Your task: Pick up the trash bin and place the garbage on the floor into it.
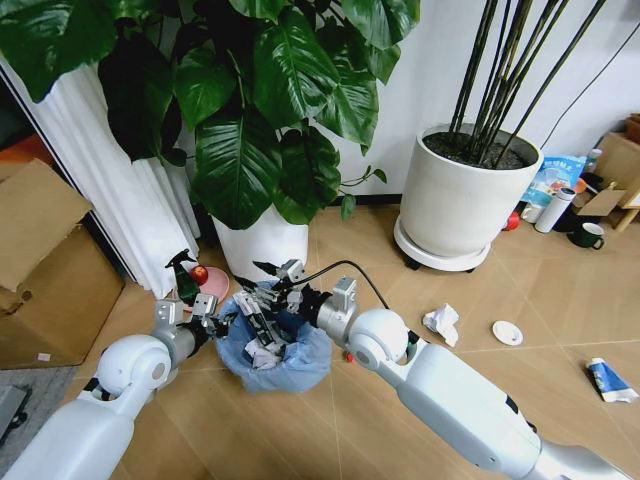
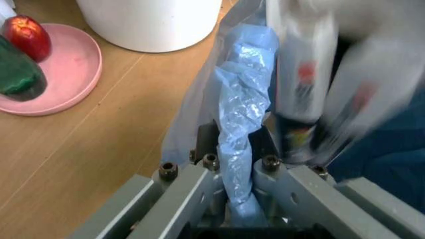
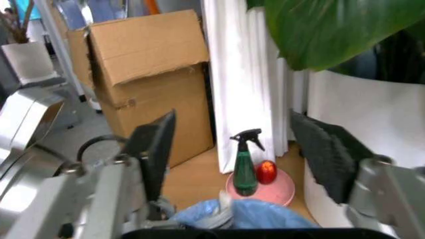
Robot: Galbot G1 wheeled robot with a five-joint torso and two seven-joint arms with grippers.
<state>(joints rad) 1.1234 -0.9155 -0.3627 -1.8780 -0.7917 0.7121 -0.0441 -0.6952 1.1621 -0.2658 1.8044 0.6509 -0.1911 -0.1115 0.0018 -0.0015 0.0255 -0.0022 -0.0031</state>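
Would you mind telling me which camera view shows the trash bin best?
The head view: the whole trash bin sits between both arms, its blue bag visible all round. The left wrist view shows the left hand clamped on a twisted fold of its bag; the right wrist view catches a strip of blue bag.

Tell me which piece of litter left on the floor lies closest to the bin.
The small red scrap, just right of the trash bin. The white disc lies farther right, and the blue-white packet farthest, near the picture's right edge.
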